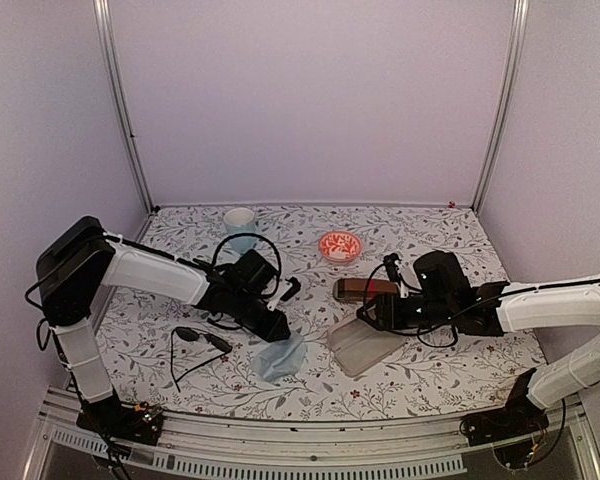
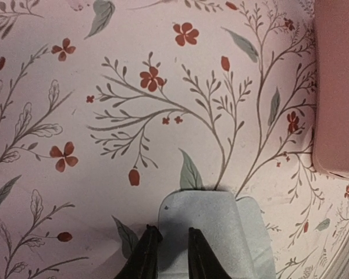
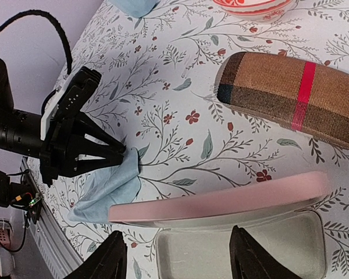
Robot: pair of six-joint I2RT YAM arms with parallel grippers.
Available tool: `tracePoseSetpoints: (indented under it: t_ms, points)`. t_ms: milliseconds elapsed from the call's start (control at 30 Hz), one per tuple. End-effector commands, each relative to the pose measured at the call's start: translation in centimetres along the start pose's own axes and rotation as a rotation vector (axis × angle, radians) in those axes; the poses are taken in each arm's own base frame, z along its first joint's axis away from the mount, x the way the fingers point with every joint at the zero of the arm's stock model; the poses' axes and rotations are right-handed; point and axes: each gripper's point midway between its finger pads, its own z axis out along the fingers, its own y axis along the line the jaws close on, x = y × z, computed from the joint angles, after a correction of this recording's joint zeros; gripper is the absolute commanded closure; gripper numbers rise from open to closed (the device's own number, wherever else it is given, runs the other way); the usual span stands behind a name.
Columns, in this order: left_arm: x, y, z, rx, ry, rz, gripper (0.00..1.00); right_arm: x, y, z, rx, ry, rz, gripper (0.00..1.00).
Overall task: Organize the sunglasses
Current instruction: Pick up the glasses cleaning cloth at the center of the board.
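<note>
The black sunglasses (image 1: 202,340) lie unfolded on the table at the left, in front of my left arm. The pinkish see-through pair is not in view. My left gripper (image 1: 277,329) is closing on the edge of a light blue cloth (image 1: 281,356), which lies on the table; the cloth also shows in the left wrist view (image 2: 215,226) and the right wrist view (image 3: 107,186). My right gripper (image 3: 180,261) is open and empty, hovering over the open pink case (image 3: 238,250), whose lid (image 3: 221,197) stands up. The case holds nothing.
The brown plaid case with a red band (image 1: 365,290) lies shut just behind the pink case (image 1: 365,347). A red patterned bowl (image 1: 340,245) and a pale blue cup (image 1: 240,227) stand at the back. The pink case's edge shows in the left wrist view (image 2: 337,87).
</note>
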Motion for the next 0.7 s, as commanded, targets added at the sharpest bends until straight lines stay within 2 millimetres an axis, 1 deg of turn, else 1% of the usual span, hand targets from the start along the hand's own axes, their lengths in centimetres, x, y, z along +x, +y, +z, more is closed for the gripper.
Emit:
tracePoseSetpoints:
  t_ms: [0,133,267,367,400,467,567,667]
  points:
    - [2.8,-1.2,1.4,0.016,0.084,0.004,0.82,-1.0,1.1,-0.4,-0.032,-0.031,-0.002,0.38]
    - [3.2,-1.7,1.4,0.024,0.088,0.003,0.83,-0.9,1.1,-0.3,-0.033,-0.026,-0.001,0.38]
    - [3.6,-1.4,1.6,-0.004,0.093,0.002,0.86,-0.9,1.1,-0.2,-0.034,-0.024,-0.001,0.38]
    - [3.6,-1.0,1.5,-0.041,0.09,0.008,0.9,-0.8,1.0,-0.2,-0.035,-0.025,-0.001,0.38]
    - [3.6,-0.9,1.5,-0.046,0.088,0.009,0.93,-0.9,1.0,-0.2,-0.034,-0.025,0.001,0.38]
    - [3.3,-1.0,1.3,-0.05,0.079,0.01,1.0,-0.8,1.0,-0.2,-0.034,-0.023,0.001,0.38]
    - [2.6,-1.1,0.5,-0.055,0.045,0.012,1.0,-0.9,1.2,-0.2,-0.039,-0.021,0.0,0.38]
    - [1.7,-1.2,-0.7,-0.062,0.0,0.011,1.0,-1.0,1.3,-0.3,-0.041,-0.026,-0.002,0.38]
